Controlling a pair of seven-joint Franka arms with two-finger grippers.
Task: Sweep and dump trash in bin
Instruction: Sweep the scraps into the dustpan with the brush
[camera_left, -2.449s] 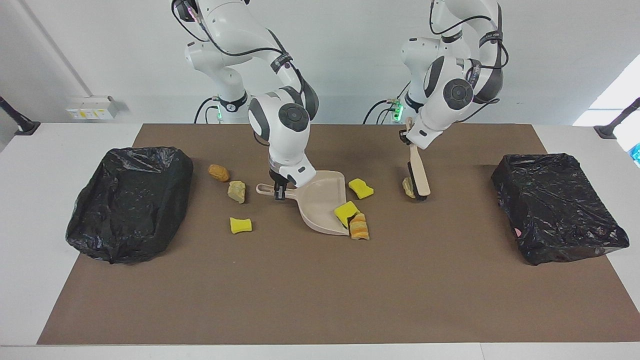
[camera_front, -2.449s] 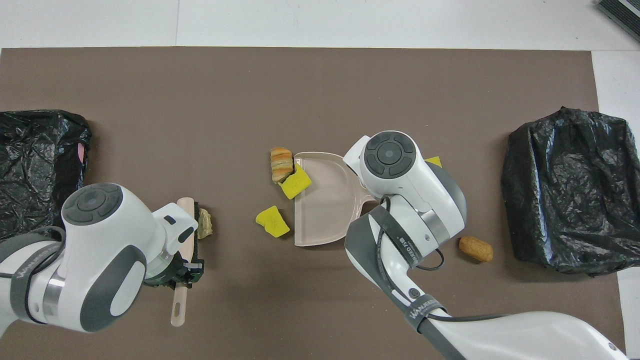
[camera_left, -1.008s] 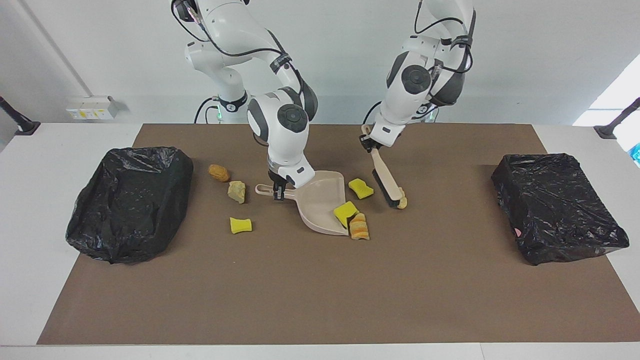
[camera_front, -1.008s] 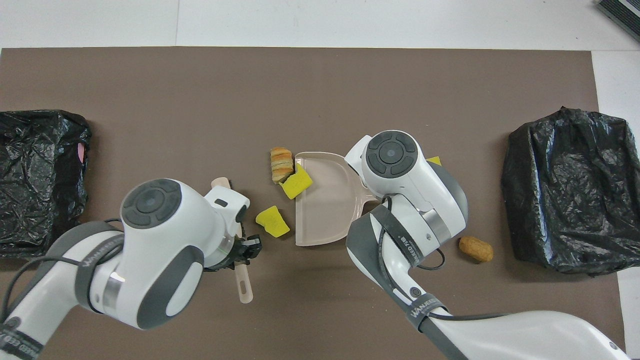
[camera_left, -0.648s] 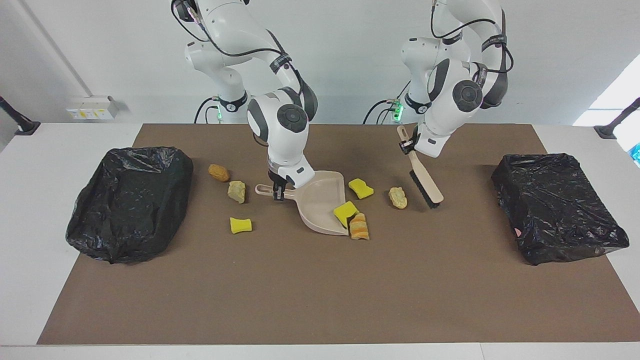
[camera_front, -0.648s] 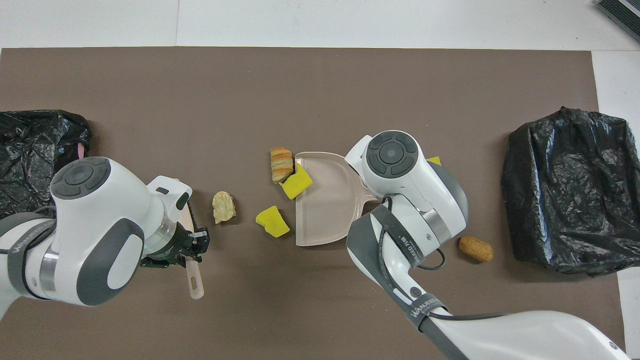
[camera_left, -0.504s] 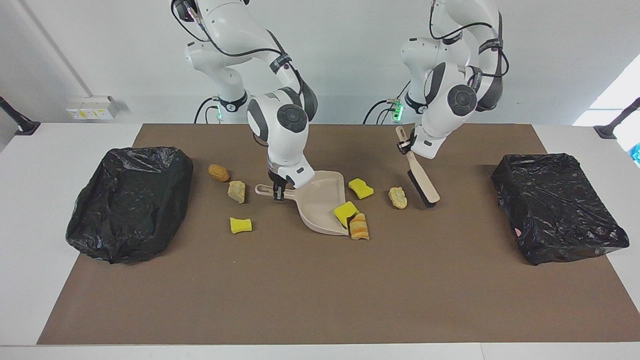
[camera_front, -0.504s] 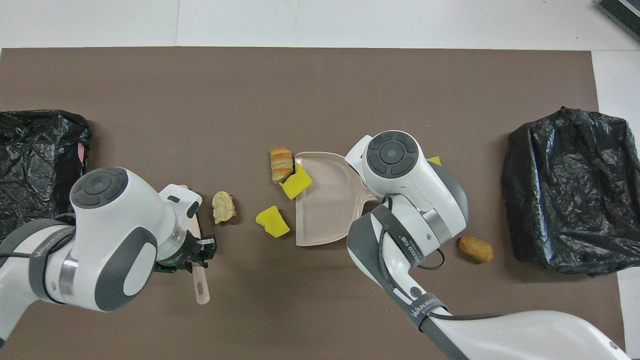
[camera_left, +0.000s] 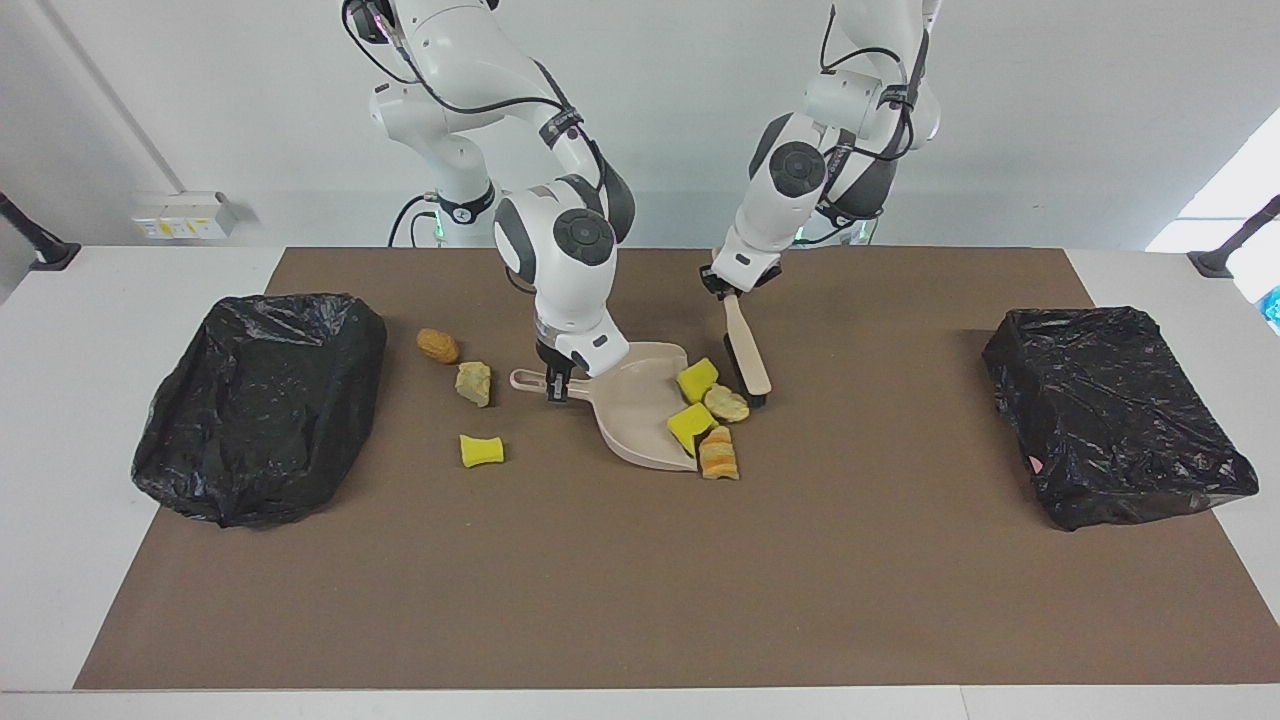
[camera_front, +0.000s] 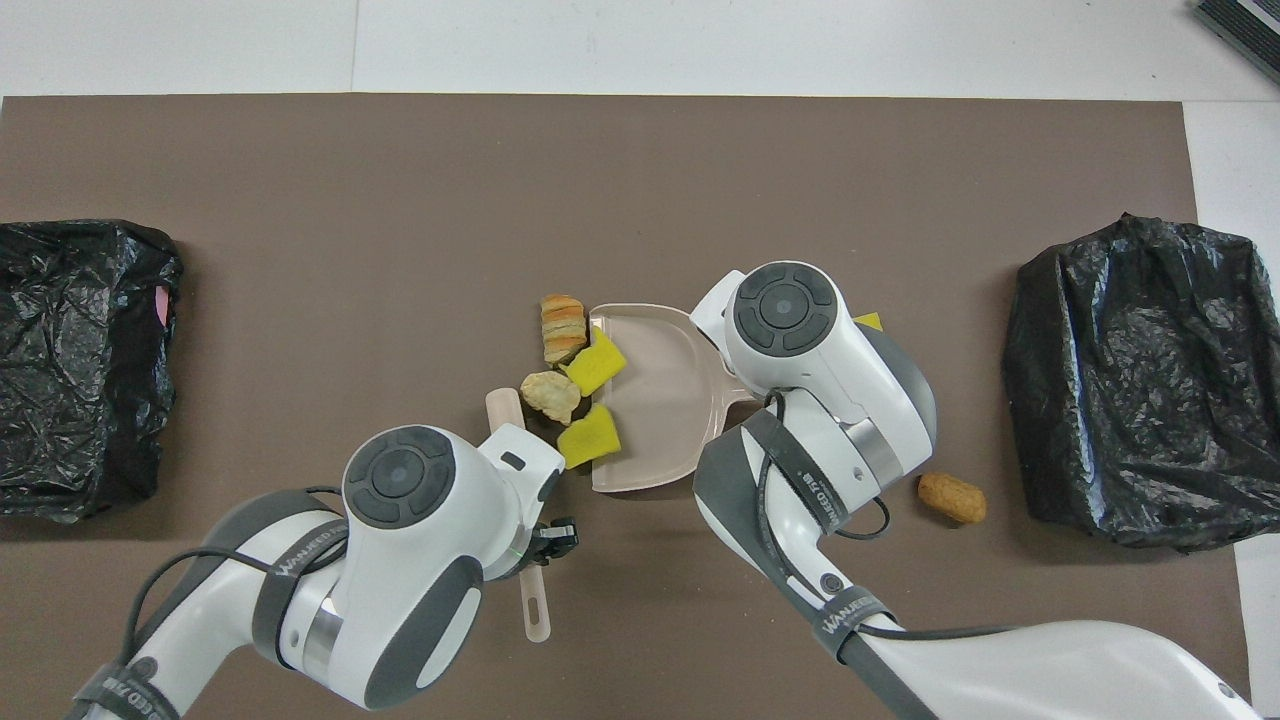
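Observation:
My right gripper (camera_left: 557, 386) is shut on the handle of the beige dustpan (camera_left: 640, 410), which rests on the mat. My left gripper (camera_left: 727, 285) is shut on the beige brush (camera_left: 746, 352), whose bristle end touches the mat beside the pan's mouth. Trash at that mouth: two yellow sponge pieces (camera_left: 697, 380) (camera_left: 691, 427), a pale lump (camera_left: 726, 403) against the brush, and a bread-like chunk (camera_left: 718, 453). In the overhead view the lump (camera_front: 550, 395) sits between the brush tip (camera_front: 503, 404) and the sponges (camera_front: 588, 437).
Toward the right arm's end lie an orange-tan chunk (camera_left: 437, 345), a rock-like lump (camera_left: 473, 383) and a yellow sponge (camera_left: 481, 450). A black-bagged bin (camera_left: 260, 400) stands at that end, another (camera_left: 1115, 410) at the left arm's end.
The left arm has swept the brush toward the dustpan, pushing the pale lump and one yellow sponge up to the pan's mouth. The right arm and dustpan have not moved.

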